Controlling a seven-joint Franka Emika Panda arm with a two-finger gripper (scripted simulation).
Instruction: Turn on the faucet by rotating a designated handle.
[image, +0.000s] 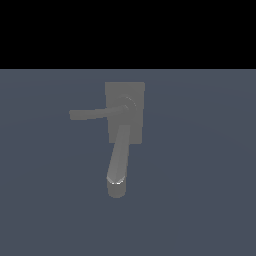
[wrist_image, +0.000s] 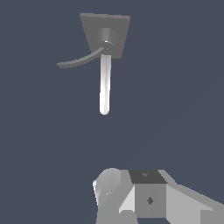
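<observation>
- One faucet (image: 125, 112) is seen: one block base, one thick spout (image: 118, 160).
- One thin handle (image: 95, 113) is counted.
- End effector (wrist_image: 144, 197): opening cannot be told; it is well apart from the faucet.

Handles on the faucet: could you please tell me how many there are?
1. The single handle juts from the round hub on the faucet base toward the exterior view's left, beside the thick spout. None appears hidden.

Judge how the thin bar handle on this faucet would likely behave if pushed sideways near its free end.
The handle looks like a rigid bar joined to a round hub on the faucet base, so it would probably swing about that hub, not bend. Its matte grey surface suggests modest slip. The block base looks broad, so tipping seems unlikely.
</observation>
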